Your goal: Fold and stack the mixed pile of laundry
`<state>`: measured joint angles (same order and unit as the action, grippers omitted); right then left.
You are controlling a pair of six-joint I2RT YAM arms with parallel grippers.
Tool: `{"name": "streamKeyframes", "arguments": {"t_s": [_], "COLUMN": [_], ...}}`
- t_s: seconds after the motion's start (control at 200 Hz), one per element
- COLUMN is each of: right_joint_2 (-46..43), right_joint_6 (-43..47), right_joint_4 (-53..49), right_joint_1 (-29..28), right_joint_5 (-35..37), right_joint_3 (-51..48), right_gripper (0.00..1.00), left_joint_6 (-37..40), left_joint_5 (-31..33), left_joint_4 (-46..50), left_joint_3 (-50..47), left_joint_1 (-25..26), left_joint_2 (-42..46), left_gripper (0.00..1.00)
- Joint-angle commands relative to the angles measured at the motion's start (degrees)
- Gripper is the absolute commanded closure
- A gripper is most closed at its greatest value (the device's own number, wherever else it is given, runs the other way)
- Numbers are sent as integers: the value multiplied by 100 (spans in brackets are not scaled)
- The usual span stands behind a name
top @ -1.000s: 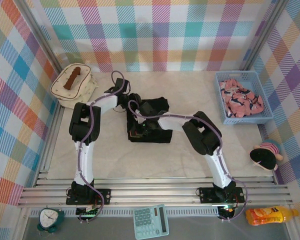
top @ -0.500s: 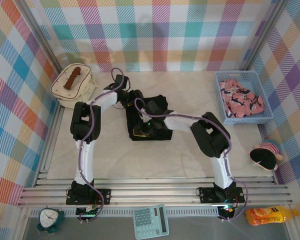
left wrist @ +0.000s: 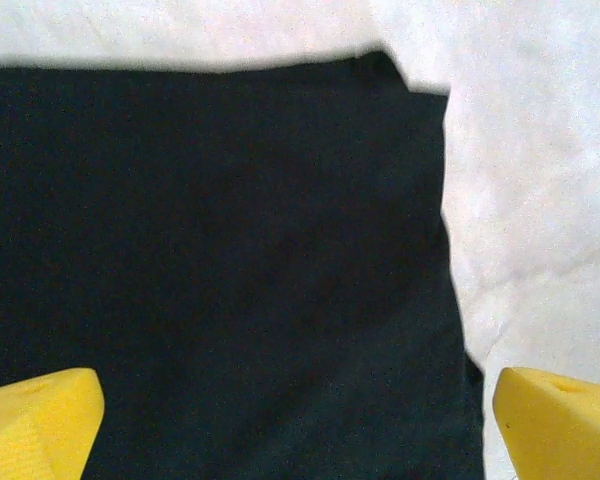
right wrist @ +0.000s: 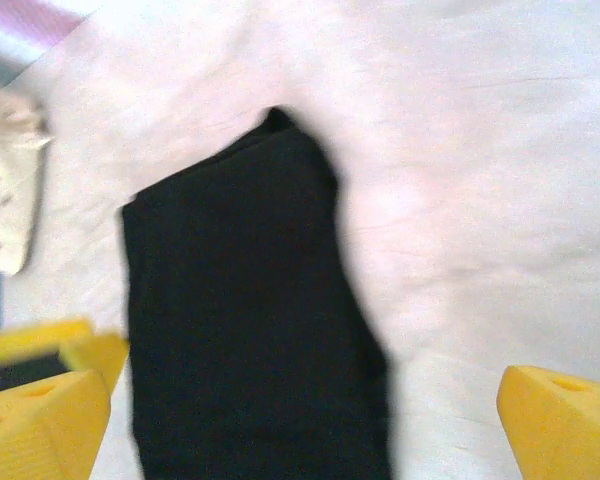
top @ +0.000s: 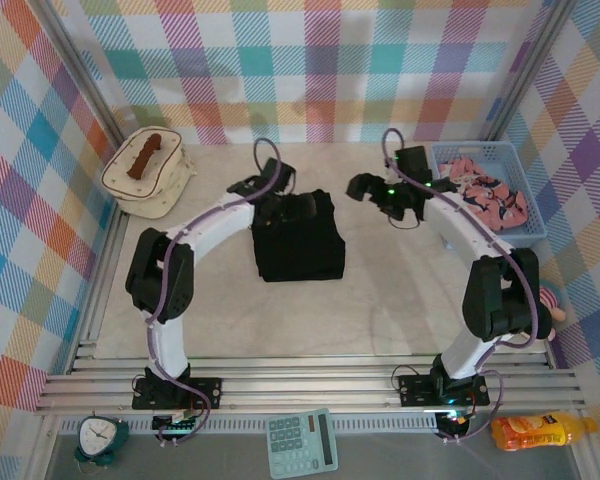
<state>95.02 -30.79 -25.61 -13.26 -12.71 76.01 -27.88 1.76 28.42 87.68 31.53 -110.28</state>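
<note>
— So, where do we stand with the black shirt [top: 298,238]?

— We judge it done. It lies as a neat, flat rectangle on the table [top: 230,310], straight beneath the left pincer [left wrist: 290,425]. From that wrist we see one clean side edge and a far corner with a small notch where the layers do not quite meet. The cloth looks matte and smooth, with no loose sleeve showing.

— And the pincer itself?

— We see its jaws spread wide, one yellow tip at each side, with nothing between them. It hovers over the shirt's far edge and pinches nothing.

— What about the other arm?

— The right pincer [right wrist: 300,425] is also spread and empty. The black shirt sits to its left, a little apart. That wrist view is blurred, so we read no finer detail from it.

— So what is left?

— The pink garment [top: 480,195]. It lies crumpled in the basket [top: 495,241], just to the right of the right pincer, its dark and white print bunched in folds. We reckon we are about halfway: it has to come out, be folded, and go on top of the black one.

— Anything else nearby?

— A quilted bag [top: 145,175], well off to the left of the left pincer, which is no concern of ours.
</note>
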Motion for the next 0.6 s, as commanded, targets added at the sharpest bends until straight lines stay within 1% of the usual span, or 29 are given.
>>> {"name": "streamKeyframes", "arguments": {"t_s": [0.0, 0.055, 0.16, 0.27, 0.375, 0.44, 0.53, 0.595], "right_joint_2": [-325, -374, -385, -406, -330, -152, 144, 407], "right_joint_6": [12, -6, 66, 224, 424, 523, 614, 670], "right_joint_4": [-264, -204, -254, -427, -700, -911, -1105, -1142], "right_joint_1": [263, 384, 527, 692, 1070, 1332, 1653, 1827], "right_joint_5": [123, 128, 228, 752, 1159, 1415, 1866, 2307], "right_joint_3": [-342, -486, -620, -619, -335, 1, 421, 691], "right_gripper": [1, 1, 1, 1, 1, 1, 1, 1], "left_joint_6": [-407, -549, -679, -411, 16, 319, 794, 1055], "left_joint_5": [809, 917, 1022, 1295, 1385, 1259, 1039, 1021], "left_joint_4": [499, 485, 390, 636, 798, 886, 995, 1137], "left_joint_3": [-314, -350, -364, -262, -378, -354, -86, 267], "left_joint_1": [262, 350, 350, 215, -218, -601, -1135, -1442], "left_joint_2": [-262, -451, -785, -1053, -1067, -1072, -1147, -1283], "left_gripper": [0, 0, 0, 1, 1, 1, 2, 2]}}
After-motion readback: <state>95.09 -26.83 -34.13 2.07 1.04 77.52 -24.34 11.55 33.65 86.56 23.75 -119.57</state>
